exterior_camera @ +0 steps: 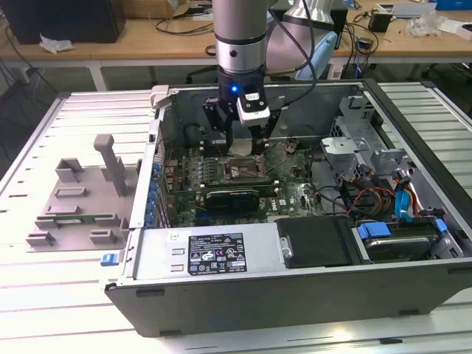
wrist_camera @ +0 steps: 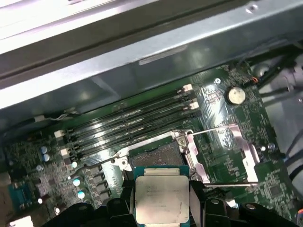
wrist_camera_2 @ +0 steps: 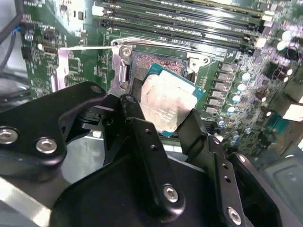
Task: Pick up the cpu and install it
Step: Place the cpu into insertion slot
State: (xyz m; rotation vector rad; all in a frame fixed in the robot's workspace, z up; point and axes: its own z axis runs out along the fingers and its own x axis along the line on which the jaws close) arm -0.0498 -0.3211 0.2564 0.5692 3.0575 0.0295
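**Robot gripper held a cpu over the open socket inside a computer case**

The cpu (wrist_camera_2: pixel 168 101), a small square chip with a smeared silver top and a green edge, sat clamped between the two black fingers of the gripper (wrist_camera_2: pixel 163 112). The fingers pressed on opposite edges of the chip. It hung just over the near side of the open socket (wrist_camera_2: pixel 150 59). From where I stood I could not tell whether a corner already touched the socket.

In the second wrist view the chip looked tilted and turned a little against the socket's square outline. As I judged it, that was the main danger: lowered askew, it could land on the fine contacts and bend them, or catch on the socket frame. The grip held only on thin edges, so the chip might also slip or twist.

The metal load plate (wrist_camera: pixel 232 151) lay flipped open just beside the socket, and the memory slots (wrist_camera: pixel 128 118) ran past the socket's far side.

The socket sat on the green motherboard (exterior_camera: pixel 295 193), which lay in the open computer case (exterior_camera: pixel 295 295). The case also held a long black card (exterior_camera: pixel 232 195) near the socket, and bundled cables (exterior_camera: pixel 369 198) farther off. Well away from the socket, outside the case, a grey plastic tray (exterior_camera: pixel 81 199) with upright posts lay on the table.
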